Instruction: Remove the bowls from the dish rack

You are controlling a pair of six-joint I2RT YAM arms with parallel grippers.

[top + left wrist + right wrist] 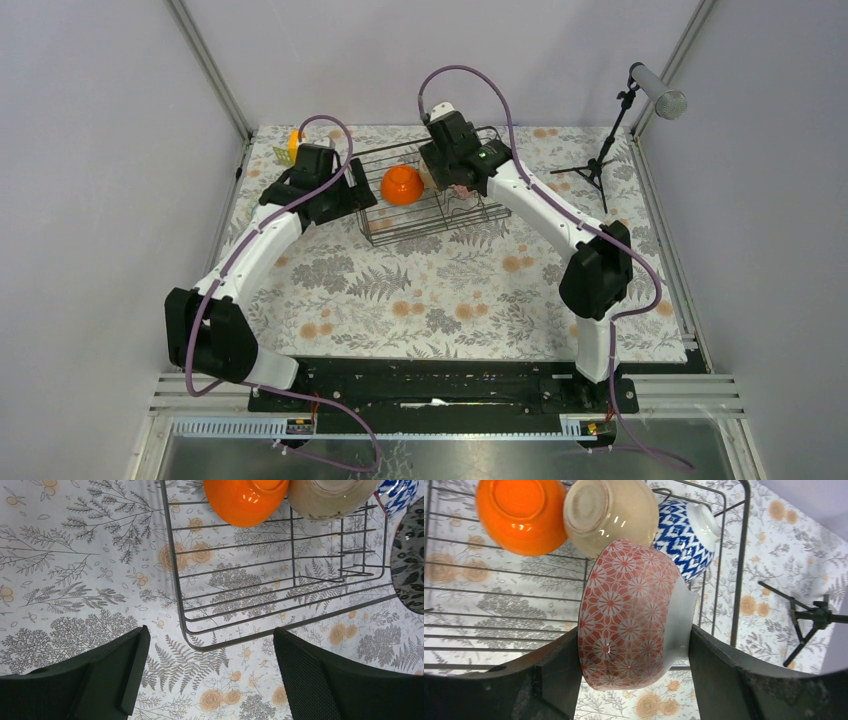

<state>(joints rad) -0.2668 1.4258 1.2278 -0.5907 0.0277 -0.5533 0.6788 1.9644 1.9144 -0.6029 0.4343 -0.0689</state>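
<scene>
As the right fingers (724, 675) pinch the round red-flowered ceramic bowl (629, 615) over the black wire dish rack (420, 222), better lift it straight up, clear of the wires; the left fingers (115, 675) are spread beside the rack.

The top view looks steeply down from above the near edge over the whole worktop (420, 300). Both wrist views hang close above the dish rack (280, 580), sharing its orange bowl (519, 515).
</scene>
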